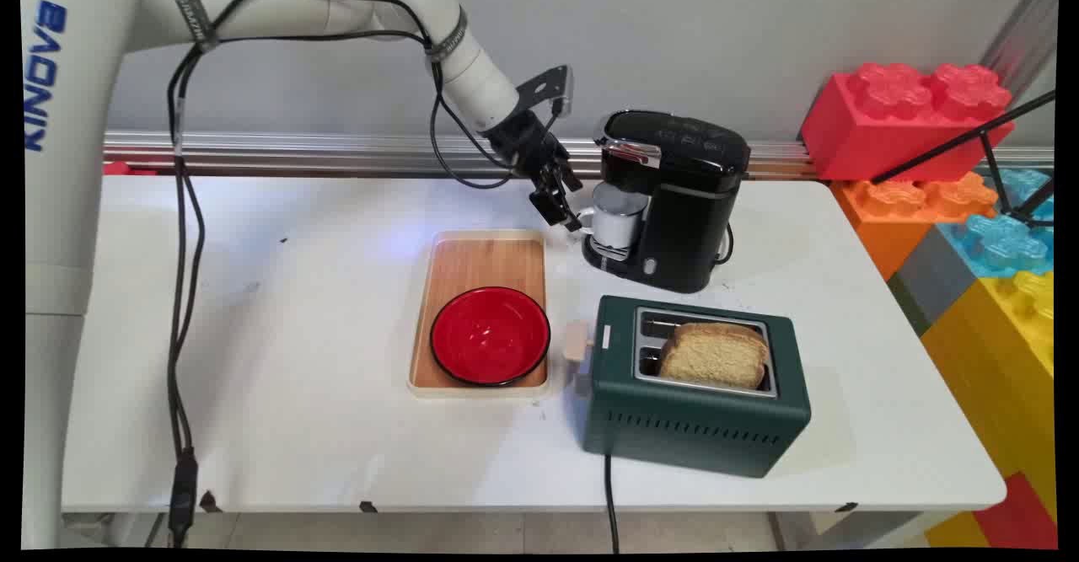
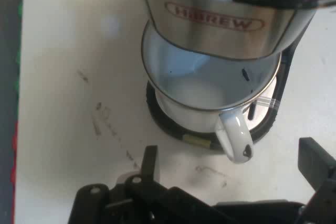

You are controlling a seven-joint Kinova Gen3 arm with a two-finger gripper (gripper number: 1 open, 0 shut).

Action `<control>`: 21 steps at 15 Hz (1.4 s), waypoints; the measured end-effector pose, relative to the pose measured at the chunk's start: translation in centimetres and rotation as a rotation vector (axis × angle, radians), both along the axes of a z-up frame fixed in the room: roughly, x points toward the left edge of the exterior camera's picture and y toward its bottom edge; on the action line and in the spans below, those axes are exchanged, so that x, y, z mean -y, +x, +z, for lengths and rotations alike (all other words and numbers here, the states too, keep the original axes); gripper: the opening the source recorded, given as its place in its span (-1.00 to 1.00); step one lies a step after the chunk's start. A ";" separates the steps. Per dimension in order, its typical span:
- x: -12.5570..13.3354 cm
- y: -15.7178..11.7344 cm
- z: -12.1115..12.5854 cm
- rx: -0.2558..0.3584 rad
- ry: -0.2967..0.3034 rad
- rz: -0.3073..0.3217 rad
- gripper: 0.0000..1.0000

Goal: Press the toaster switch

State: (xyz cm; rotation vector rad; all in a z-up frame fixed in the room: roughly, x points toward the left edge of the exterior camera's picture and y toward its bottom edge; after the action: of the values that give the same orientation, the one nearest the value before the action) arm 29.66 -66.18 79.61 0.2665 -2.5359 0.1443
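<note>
Two black fingers of the gripper [image 1: 563,208] stood spread apart and empty, poised just beside the handle of a white mug [image 1: 617,215] at the far side of the white table [image 1: 278,360]. In the hand view the gripper [image 2: 231,169] framed the mug's handle [image 2: 234,137], which pointed toward the camera, one finger [image 2: 149,163] to the left of it and the other at the right edge; neither finger touched it. The mug [image 2: 199,90] sat on the drip tray of a black coffee machine [image 1: 674,195], directly under the machine's silver brew head [image 2: 220,22], and looked empty inside.

Near the table's middle lay a wooden tray [image 1: 485,263] with a pale rim, and a red bowl [image 1: 490,335] with a dark edge rested on its near half. Just to the right of the tray stood a dark green toaster [image 1: 695,414], a slice of bread [image 1: 714,354] jutting from one of its slots, its pale lever facing the tray and its black cord dropping over the table's near edge. The toaster stood in front of the coffee machine, close to it but apart.

Large toy building blocks [image 1: 919,115] in red, orange, blue and yellow were stacked beyond the table's right end.
</note>
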 end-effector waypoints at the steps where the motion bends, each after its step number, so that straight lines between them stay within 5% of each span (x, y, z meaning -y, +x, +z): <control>1: -0.1 0.1 0.2 -0.001 0.000 0.003 1.00; 13: -6.2 2.7 6.4 -0.017 0.021 0.149 1.00; 21: -12.2 1.9 11.4 -0.019 0.008 0.217 1.00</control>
State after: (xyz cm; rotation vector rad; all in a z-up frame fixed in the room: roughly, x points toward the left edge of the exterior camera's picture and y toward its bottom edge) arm 31.52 -53.97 91.05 0.5440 -2.4835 0.2149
